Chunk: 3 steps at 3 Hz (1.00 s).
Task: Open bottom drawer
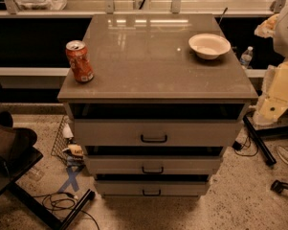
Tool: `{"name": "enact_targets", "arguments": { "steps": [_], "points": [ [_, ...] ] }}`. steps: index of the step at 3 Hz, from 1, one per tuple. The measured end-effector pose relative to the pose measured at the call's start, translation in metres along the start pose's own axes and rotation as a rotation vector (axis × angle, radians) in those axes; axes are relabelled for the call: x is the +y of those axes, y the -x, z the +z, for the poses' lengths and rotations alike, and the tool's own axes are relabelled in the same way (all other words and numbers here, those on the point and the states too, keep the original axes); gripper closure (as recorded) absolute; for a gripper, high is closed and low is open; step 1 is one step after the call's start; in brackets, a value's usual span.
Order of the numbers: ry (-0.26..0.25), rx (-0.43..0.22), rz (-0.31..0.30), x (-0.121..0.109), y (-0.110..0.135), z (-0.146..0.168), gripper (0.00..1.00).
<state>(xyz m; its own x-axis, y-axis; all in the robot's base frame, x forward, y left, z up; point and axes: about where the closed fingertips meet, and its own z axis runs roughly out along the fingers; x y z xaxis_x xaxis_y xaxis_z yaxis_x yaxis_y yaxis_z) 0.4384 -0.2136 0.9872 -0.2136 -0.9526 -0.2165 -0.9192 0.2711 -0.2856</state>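
Grey-beige and flat-fronted, the bottom drawer (pixel 152 188) is found lowest of the three in the cabinet (pixel 153 133), just above the floor, with its small black bar handle (pixel 151 192) centred on the front. It is judged to be shut, so the task is taken to be at its start. The pincer (pixel 272 110) is seen at the right edge, beside the cabinet and well apart from the drawer; it is wide open. Next, a descent to the handle, a grasp across the bar and a straight outward pull would be called for. Much of the arm is cut off by the frame, and nothing can be read in the dark gaps above each drawer.
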Motion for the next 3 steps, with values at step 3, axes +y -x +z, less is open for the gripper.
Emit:
{"name": "enact_targets", "arguments": {
  "steps": [3],
  "points": [
    [-0.039,-0.136,0.115,0.044,-0.013,0.061,0.0]
  ]
}}
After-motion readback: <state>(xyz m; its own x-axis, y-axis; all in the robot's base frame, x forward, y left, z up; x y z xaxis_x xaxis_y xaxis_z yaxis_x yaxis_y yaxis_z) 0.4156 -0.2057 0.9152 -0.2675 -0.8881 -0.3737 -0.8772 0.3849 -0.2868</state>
